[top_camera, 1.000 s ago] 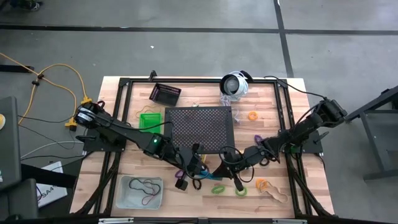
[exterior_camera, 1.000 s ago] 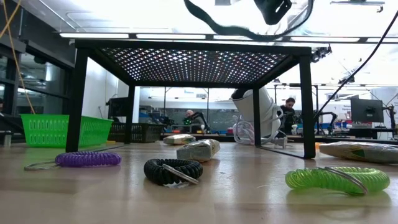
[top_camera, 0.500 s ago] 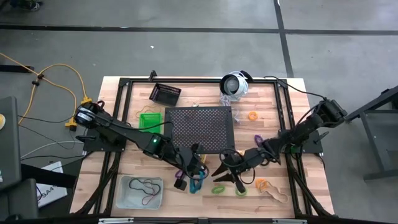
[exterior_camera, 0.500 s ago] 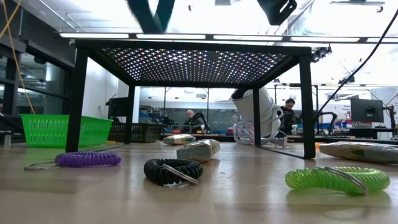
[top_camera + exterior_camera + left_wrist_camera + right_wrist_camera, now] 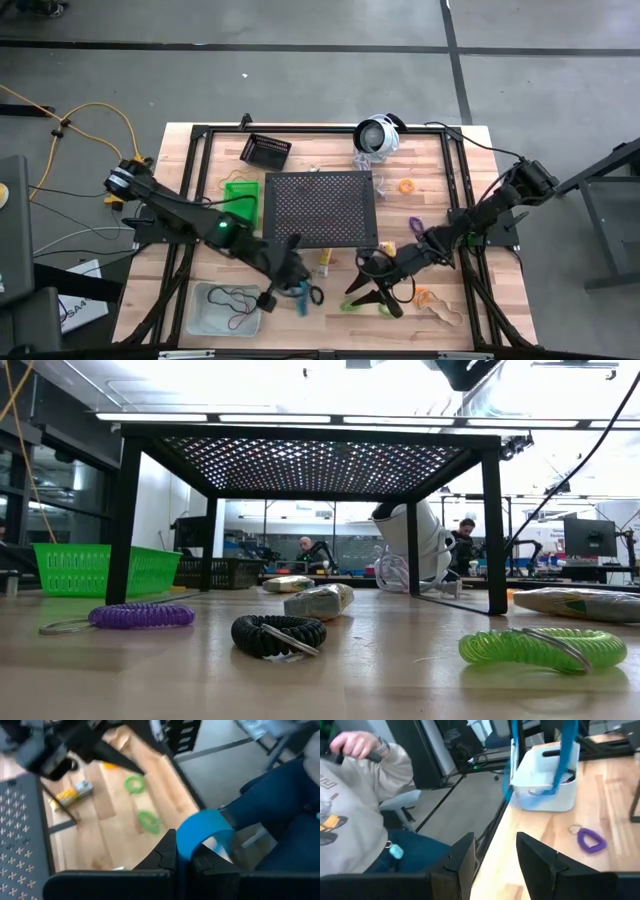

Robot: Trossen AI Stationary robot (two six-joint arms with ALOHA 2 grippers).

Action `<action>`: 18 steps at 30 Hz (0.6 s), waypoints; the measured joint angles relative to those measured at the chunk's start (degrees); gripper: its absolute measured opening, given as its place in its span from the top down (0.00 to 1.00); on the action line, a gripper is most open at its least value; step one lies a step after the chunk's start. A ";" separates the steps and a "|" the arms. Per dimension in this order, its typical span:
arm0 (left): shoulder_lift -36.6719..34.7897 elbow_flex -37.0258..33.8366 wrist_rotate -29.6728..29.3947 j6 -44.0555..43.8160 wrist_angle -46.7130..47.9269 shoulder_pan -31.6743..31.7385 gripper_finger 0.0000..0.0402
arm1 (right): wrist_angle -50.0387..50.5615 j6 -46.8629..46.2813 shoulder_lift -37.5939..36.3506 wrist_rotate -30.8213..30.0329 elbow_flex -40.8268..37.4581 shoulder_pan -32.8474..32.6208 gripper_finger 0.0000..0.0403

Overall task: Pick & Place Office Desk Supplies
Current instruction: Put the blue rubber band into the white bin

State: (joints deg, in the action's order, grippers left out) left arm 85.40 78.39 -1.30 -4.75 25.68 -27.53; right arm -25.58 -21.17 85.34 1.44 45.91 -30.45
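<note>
A blue band [image 5: 301, 296] hangs from my left gripper [image 5: 291, 289], just right of the clear bin [image 5: 205, 318] at the near left. That bin holds a few dark bands. My right gripper [image 5: 372, 296] stands open near the front edge with nothing between its fingers, above the green coil loops [image 5: 350, 303]. A yellow tube [image 5: 323, 263] lies on the table between the grippers. A green bin [image 5: 240, 195] and a black bin [image 5: 265, 150] stand at the far left. A purple loop [image 5: 590, 840] lies on the wood near the clear bin [image 5: 546, 787]. My left gripper pinches the blue band between its two fingers at the loop's upper part [image 5: 199, 834]. The fingers slant down toward the table's near side. The band hangs below them as a long slack loop [image 5: 562, 755], lifted clear of the table.
The black perforated stand [image 5: 322, 208] fills the middle, and the round white device [image 5: 378, 135] sits behind it. Orange loops [image 5: 407, 186] and a tan band [image 5: 445, 315] lie at the right. A seated person [image 5: 355, 820] is close beyond the near edge.
My right gripper has opened and let go of the band. My left gripper, still shut on the blue band, has carried it up and toward the table's left, nearer the clear bin, so that it now hangs from that gripper alone.
</note>
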 joint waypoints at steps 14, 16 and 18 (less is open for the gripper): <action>-8.89 0.00 -15.64 -14.16 13.00 -12.33 1.00 | 1.16 -0.26 0.00 0.04 0.00 -0.73 0.67; -8.85 0.00 -17.13 -16.62 14.65 -14.35 1.00 | 1.15 -0.26 0.00 0.02 0.00 -0.73 0.67; -8.85 0.00 -17.72 -18.94 15.69 -16.24 1.00 | 1.13 -0.26 0.00 0.01 0.00 -0.71 0.67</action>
State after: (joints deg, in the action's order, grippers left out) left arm 76.55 78.39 -19.02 -23.69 41.38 -43.77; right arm -24.45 -21.43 85.34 1.45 45.91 -31.16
